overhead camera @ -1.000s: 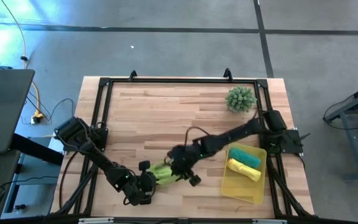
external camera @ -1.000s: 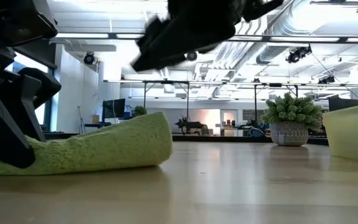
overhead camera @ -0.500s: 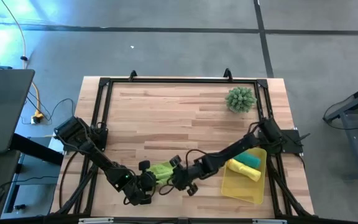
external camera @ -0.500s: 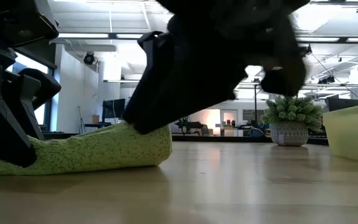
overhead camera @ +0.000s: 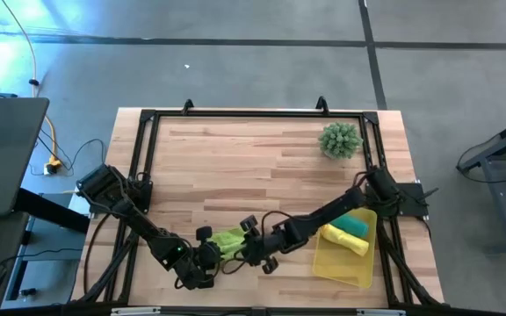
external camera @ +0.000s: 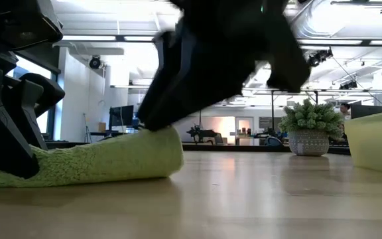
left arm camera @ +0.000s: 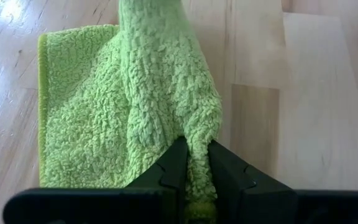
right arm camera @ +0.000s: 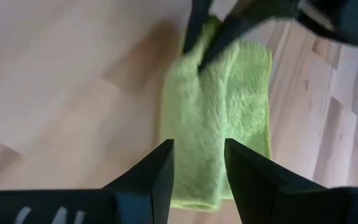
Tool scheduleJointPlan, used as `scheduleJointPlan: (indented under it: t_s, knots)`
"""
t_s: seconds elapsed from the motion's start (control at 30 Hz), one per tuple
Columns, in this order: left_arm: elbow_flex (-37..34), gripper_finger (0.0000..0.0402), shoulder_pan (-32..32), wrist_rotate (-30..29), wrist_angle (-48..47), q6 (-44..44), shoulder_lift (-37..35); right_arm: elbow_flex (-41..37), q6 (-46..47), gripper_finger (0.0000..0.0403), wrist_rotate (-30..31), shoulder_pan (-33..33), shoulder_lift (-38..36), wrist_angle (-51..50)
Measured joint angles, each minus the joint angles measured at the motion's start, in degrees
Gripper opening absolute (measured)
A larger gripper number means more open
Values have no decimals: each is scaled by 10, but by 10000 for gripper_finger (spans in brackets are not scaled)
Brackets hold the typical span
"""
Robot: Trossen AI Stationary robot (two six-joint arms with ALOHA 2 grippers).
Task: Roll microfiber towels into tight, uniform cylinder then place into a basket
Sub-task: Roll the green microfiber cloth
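The lime green towel [overhead camera: 228, 239] lies near the table's front edge as a loosely bunched strip [left arm camera: 123, 106], resting on the wood along its length [external camera: 98, 159]. My left gripper [left arm camera: 196, 171] is shut on the towel's left end. My right gripper [right arm camera: 199, 168] is open over the towel's right end, one finger on either side of the strip. A teal roll [overhead camera: 348, 219] and a yellow roll [overhead camera: 344, 239] lie in the yellow basket [overhead camera: 323, 263] at the right. My left gripper pinches a raised fold [left arm camera: 197, 146] at the towel's left end between its two fingers. The fingers slant down from the table's near left and lie along the strip. The rest of the towel stays on the table. My right gripper's fingertip [external camera: 152, 123] reaches the top of the towel's right end in the low view; I cannot tell whether it touches the towel.
A spiky green plant in a pot [overhead camera: 340, 140] stands at the far right of the table. The black frame rail [overhead camera: 253, 112] runs along the table's edges. Bare wood [overhead camera: 235, 167] stretches between the towel and the far edge.
My right gripper has come down over the right end of the lime towel, turning as it went. The towel has kept its place and shape.
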Motion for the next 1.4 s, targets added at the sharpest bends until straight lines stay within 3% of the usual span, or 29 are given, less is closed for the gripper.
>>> scheduleJointPlan:
  t_s: [0.17, 0.6, 1.07, 1.4]
  knots:
    - [0, 42, 0, 0, 0, 0, 0, 29, 56, 134, 1, 18, -1, -51]
    - [0, 42, 0, 0, 1, -9, 0, -78, 61, 134, 20, -6, -1, 105]
    - [0, 42, 0, -5, 1, -25, -1, -107, 32, 134, -103, -40, 6, 131]
    - [3, 59, -1, -5, 3, -53, -9, -106, 80, 145, -119, -50, 29, 131]
